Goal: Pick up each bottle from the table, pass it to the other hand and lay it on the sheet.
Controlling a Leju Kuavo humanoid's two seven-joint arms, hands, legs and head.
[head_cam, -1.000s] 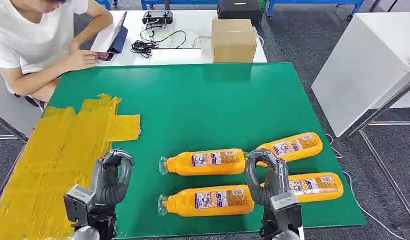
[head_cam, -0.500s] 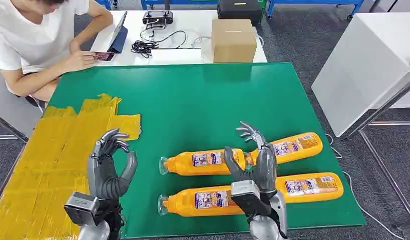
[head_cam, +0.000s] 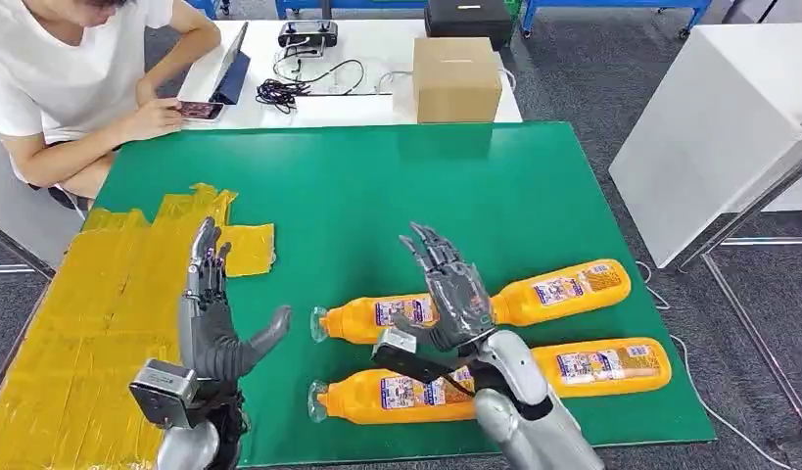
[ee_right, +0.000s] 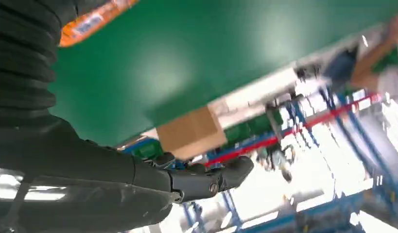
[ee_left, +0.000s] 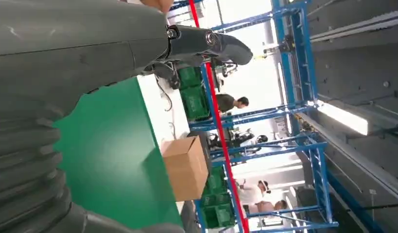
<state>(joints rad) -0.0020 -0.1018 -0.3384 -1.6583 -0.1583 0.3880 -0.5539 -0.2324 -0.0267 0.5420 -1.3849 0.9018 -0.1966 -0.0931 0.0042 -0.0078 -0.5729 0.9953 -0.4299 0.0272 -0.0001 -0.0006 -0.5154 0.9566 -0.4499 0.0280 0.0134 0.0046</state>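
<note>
Four orange bottles lie on their sides on the green worktop (head_cam: 397, 196), in its near right part, all with caps toward the left and long axes running roughly left to right. The near-left bottle (head_cam: 397, 394) lies level, close to the front edge; the far-left bottle (head_cam: 377, 317) lies just behind it, also near level. The far-right bottle (head_cam: 563, 289) is tilted, its base end angled away from the robot; the near-right bottle (head_cam: 612, 362) lies close to level. The yellow sheet (head_cam: 113, 294) covers the left part of the worktop, well apart from the bottles. The right robot hand (head_cam: 448, 294) hovers over the meeting point of the far-left and far-right bottles — fingers spread wide, holding nothing. The left robot hand (head_cam: 212, 313) is raised between the sheet and the bottle caps, palm toward the bottles, fingers straight, thumb out, empty. Beyond the green worktop a cardboard box (head_cam: 456, 78) stands on a white table (head_cam: 377, 103) beside cables; a person (head_cam: 73, 78) sits at the far left corner with a phone.
</note>
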